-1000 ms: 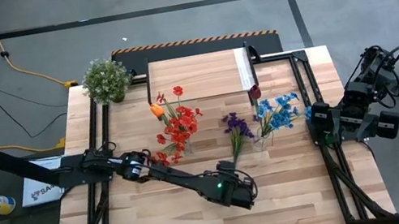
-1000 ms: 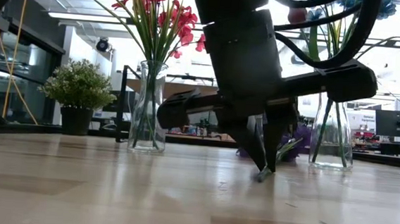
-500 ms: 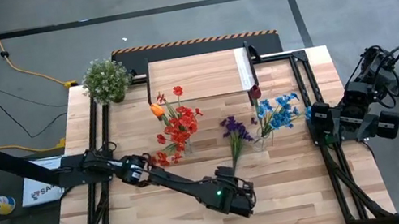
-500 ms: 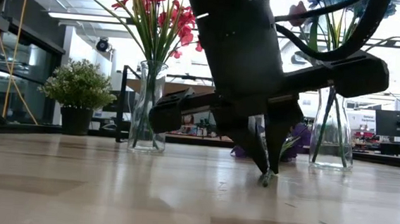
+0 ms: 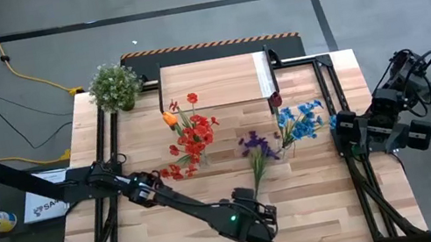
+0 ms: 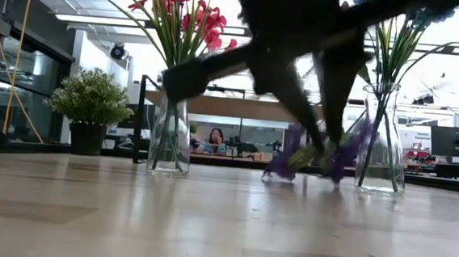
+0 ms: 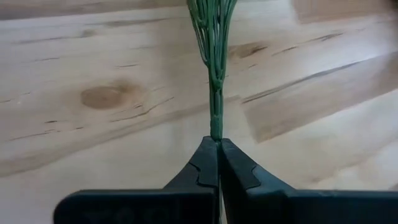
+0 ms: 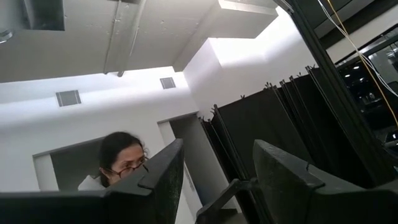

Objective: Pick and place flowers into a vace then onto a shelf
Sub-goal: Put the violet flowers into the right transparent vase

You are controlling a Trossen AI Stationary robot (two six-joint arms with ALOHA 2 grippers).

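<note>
We have drawn the purple bunch (image 5: 255,145) back toward the table's near edge, its stem end off the wood now, so the pick looks made and the vase comes next. Our left gripper (image 7: 217,142) has its jaws pressed together, pinching the green stem tip, which runs straight out ahead of them to the blooms. Our right gripper (image 8: 214,180) waits at the table's right edge, jaws spread, holding nothing.

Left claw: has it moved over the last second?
Yes. In the high view the left claw has drawn back toward the table's near edge, away from the shelf, dragging the purple flowers by the stem. The right claw waits at the table's right edge.
</note>
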